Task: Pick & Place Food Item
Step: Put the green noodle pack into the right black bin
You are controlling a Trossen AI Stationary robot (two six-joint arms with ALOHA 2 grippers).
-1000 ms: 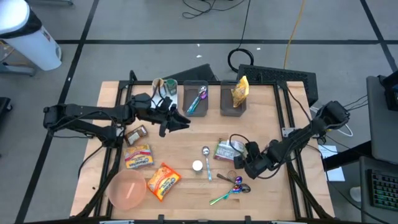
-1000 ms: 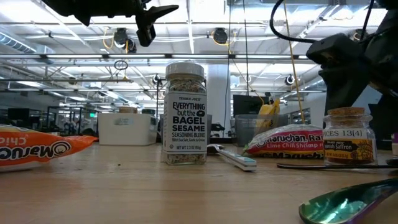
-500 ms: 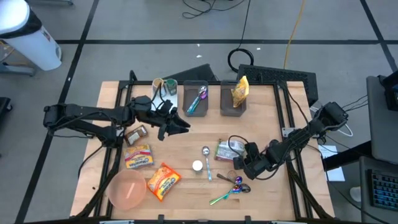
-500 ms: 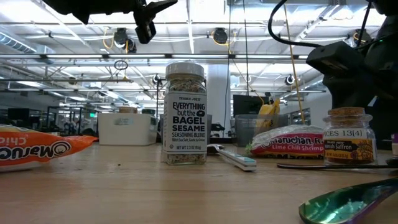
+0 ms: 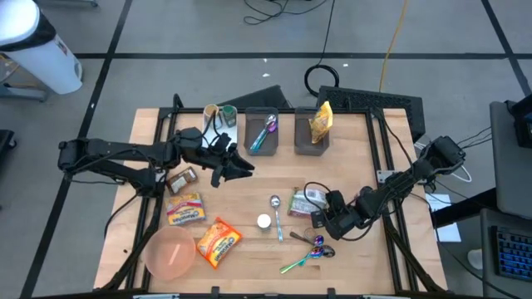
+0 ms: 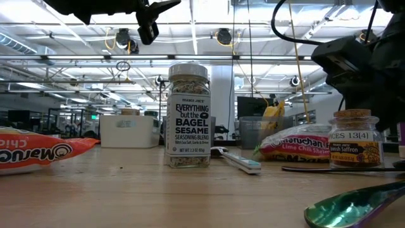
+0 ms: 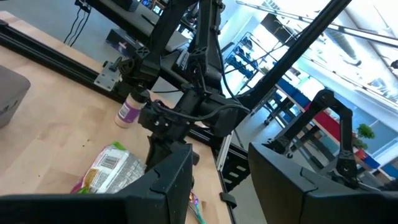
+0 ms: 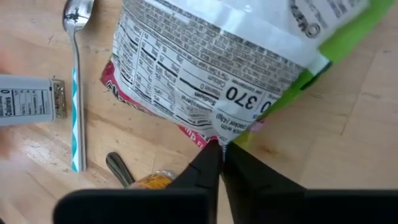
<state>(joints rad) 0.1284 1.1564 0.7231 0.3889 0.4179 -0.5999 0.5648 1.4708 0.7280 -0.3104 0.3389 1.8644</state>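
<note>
A Maruchan lime chili shrimp ramen packet lies on the table right of centre; it also shows in the low view and, with its label side, in the right wrist view. My right gripper is low at the packet's right edge and shut on it. My left gripper hangs above the table's left middle. It stands open with nothing between its fingers. My right gripper pinches the packet's sealed edge between its two fingertips, next to the green-printed corner. The fingers come from the table's right, slanting down. Most of the packet lies on the table.
A bagel seasoning jar, a saffron jar and spoons lie close to the packet. An orange packet, another packet and a pink bowl are near left. Two grey bins stand at the far edge.
My right gripper has shut on the ramen packet's edge. The packet has shifted a little toward the table's right, and its gripper-side end has tipped up slightly.
</note>
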